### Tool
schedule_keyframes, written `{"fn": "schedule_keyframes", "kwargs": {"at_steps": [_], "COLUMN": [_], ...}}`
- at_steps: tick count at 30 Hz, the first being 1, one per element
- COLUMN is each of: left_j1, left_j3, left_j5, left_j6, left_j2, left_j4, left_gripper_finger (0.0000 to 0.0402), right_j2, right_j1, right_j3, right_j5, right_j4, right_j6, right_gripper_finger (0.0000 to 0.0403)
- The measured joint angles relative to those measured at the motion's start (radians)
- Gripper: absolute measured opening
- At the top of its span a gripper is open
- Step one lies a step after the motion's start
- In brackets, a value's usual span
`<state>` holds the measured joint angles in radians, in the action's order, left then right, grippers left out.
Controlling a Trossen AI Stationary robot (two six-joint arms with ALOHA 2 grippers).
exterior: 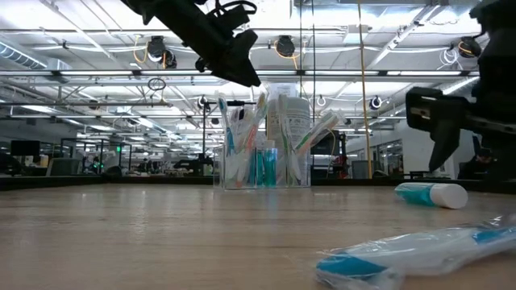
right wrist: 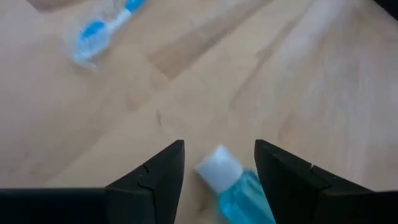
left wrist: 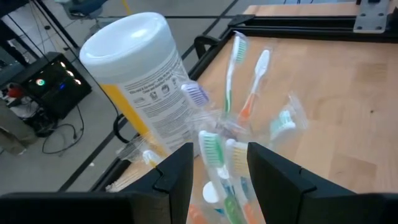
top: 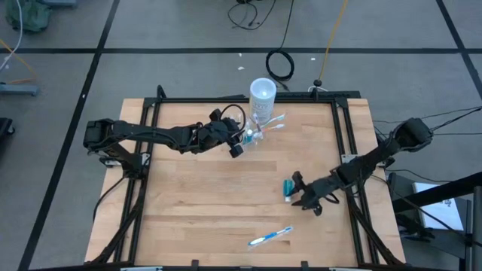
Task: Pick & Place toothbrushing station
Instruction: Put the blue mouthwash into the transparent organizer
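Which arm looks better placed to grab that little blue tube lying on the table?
The right. Its hand hangs open directly over the blue tube, fingers on either side. The left hand is across the table at the clear holder.

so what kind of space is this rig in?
Probably a robotics lab or open industrial hall: grey floor marked with dark tape lines, cables trailing off a framed wooden table, and exposed ceiling trusses with lights.
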<state>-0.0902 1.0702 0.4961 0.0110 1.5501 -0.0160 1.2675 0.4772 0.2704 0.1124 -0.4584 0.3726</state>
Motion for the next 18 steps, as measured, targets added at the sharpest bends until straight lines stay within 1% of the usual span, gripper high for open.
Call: {"fn": "schedule_keyframes", "kwargs": {"at_steps": [2, 4, 8, 10, 11, 15, 18], "left_j1": [0.000, 0.000, 0.000, 0.000, 0.000, 0.000, 0.000], "left_j3": [0.000, 0.000, 0.000, 0.000, 0.000, 0.000, 0.000], "left_j5": [0.000, 0.000, 0.000, -0.001, -0.002, -0.011, -0.033], "left_j6": [-0.002, -0.004, -0.015, -0.015, -0.017, -0.024, -0.044], "left_j2": [0.000, 0.000, 0.000, 0.000, 0.000, 0.000, 0.000], "left_j4": [0.002, 0.002, 0.001, -0.003, -0.003, -0.005, -0.005], "left_gripper_finger": [0.0157, 0.0157, 0.0157, 0.0157, 0.0157, 0.0157, 0.0157], "right_j2": [0.000, 0.002, 0.021, 0.037, 0.044, 0.079, 0.107], "right_j1": [-0.021, -0.046, -0.096, -0.123, -0.137, -0.175, -0.195], "right_j3": [0.020, 0.055, 0.134, 0.170, 0.185, 0.229, 0.236], "right_j5": [-0.043, -0.079, -0.091, -0.095, -0.116, -0.234, -0.247], "right_j4": [0.011, 0.077, 0.264, 0.313, 0.333, 0.361, 0.365], "right_j6": [0.031, 0.070, 0.182, 0.226, 0.237, 0.243, 0.285], "right_gripper_finger": [0.0185, 0.0185, 0.0185, 0.0185, 0.0185, 0.0185, 0.0185]}}
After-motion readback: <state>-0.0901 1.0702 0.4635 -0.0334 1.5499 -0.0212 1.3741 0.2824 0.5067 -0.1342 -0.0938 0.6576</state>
